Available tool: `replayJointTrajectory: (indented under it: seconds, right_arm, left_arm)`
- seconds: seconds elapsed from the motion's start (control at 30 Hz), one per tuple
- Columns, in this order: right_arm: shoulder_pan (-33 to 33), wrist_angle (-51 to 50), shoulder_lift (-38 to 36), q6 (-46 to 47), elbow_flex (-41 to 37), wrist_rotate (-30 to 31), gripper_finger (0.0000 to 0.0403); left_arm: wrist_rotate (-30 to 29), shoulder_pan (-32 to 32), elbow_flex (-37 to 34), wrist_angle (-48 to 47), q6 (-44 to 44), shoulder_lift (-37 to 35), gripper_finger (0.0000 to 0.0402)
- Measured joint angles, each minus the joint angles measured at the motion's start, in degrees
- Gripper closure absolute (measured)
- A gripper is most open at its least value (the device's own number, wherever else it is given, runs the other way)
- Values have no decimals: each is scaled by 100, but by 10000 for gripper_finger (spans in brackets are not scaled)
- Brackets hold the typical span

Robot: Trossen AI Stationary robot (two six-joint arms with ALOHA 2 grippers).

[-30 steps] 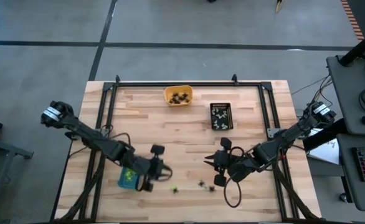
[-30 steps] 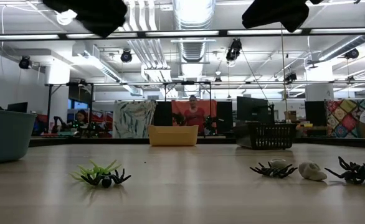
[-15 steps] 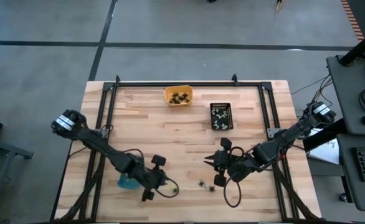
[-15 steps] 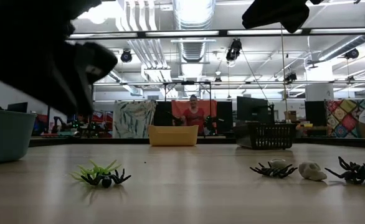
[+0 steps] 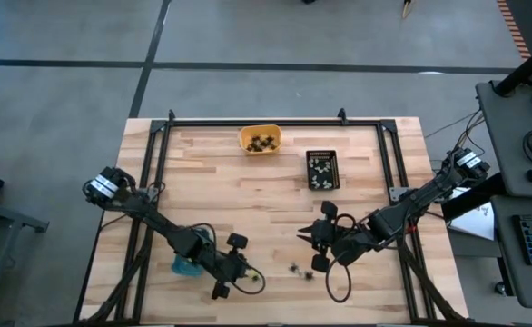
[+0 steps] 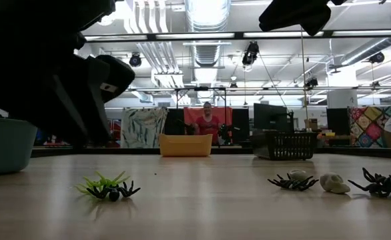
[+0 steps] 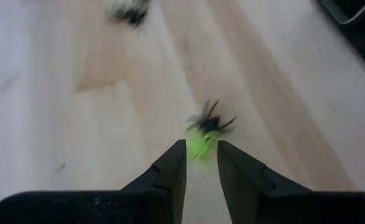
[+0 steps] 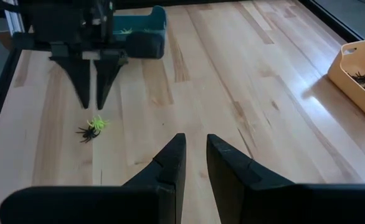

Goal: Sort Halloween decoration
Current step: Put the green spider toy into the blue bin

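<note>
Left hand (image 5: pixel 241 275) just above spider pair (image 6: pixel 107 186), tray (image 5: pixel 186 266) behind.

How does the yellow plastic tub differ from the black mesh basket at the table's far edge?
The yellow plastic tub has solid walls and holds dark, spider-like trinkets; the black mesh basket has openwork walls and holds whitish pieces. The tub looks rounded; the basket is a sharper, longer rectangle. Both are small open containers resting on the wooden table.
</note>
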Motion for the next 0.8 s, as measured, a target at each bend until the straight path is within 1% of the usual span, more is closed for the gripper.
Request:
replayJointTrajectory:
  seconds: [0.07, 0.27, 0.4, 0.53, 0.8]
  right_arm:
    - [0, -2, 0, 0, 0, 0, 346]
    - [0, 0, 0, 2, 0, 2, 346]
    - [0, 0, 0, 2, 0, 2, 346]
    - [0, 0, 0, 2, 0, 2, 346]
    - [0, -2, 2, 2, 0, 4, 346]
  left_arm:
    - [83, -11, 20, 177, 36, 123, 314]
    - [88, -16, 52, 194, 38, 260, 252]
    - [90, -17, 52, 194, 39, 266, 228]
    - [90, -17, 8, 191, 12, 266, 225]
    - [64, -15, -64, 318, -47, 345, 240]
